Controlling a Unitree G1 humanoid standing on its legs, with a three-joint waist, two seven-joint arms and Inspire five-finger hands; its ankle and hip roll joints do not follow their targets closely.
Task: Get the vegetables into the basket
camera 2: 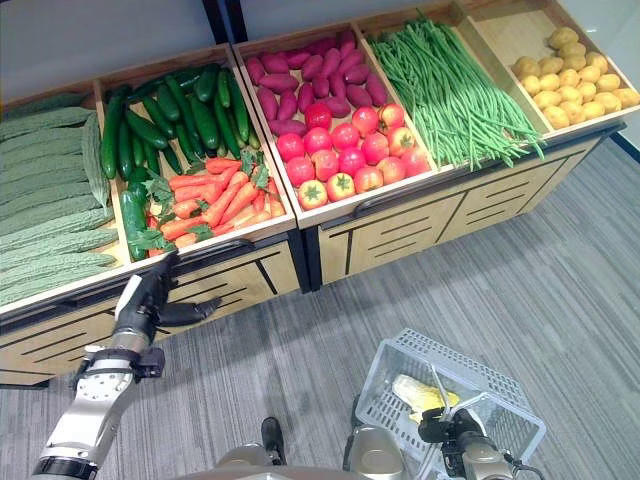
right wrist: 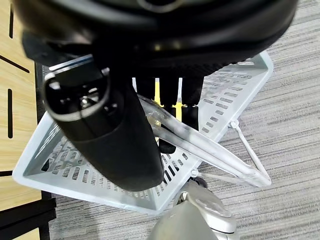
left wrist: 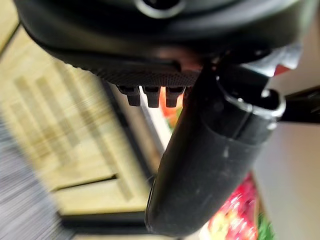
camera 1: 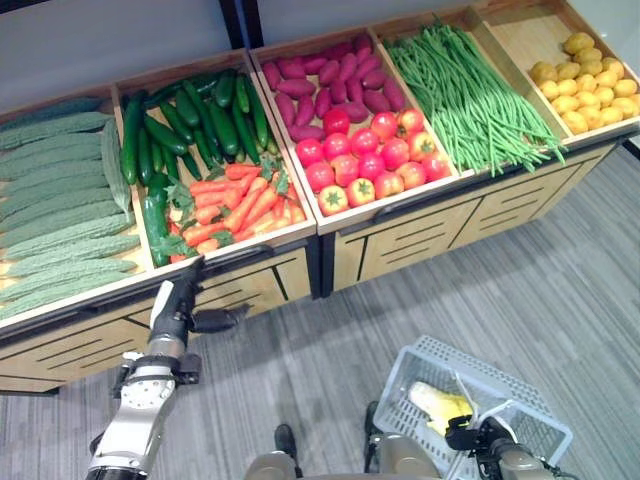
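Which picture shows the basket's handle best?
The right wrist view: the clear handle is close up, with the right hand curled round it above the basket. Both eye views show it small; the left wrist view faces the shelf.

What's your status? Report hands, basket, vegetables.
Left hand open, at the carrots bin's front edge. Right hand shut on basket handle. One yellow item inside. Nothing in the way.

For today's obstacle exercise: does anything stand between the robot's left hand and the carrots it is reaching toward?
Nothing visible does. The left hand, fingers straight, hovers at the display's front edge, just below the carrots; the edge is low and no other item lies between them.
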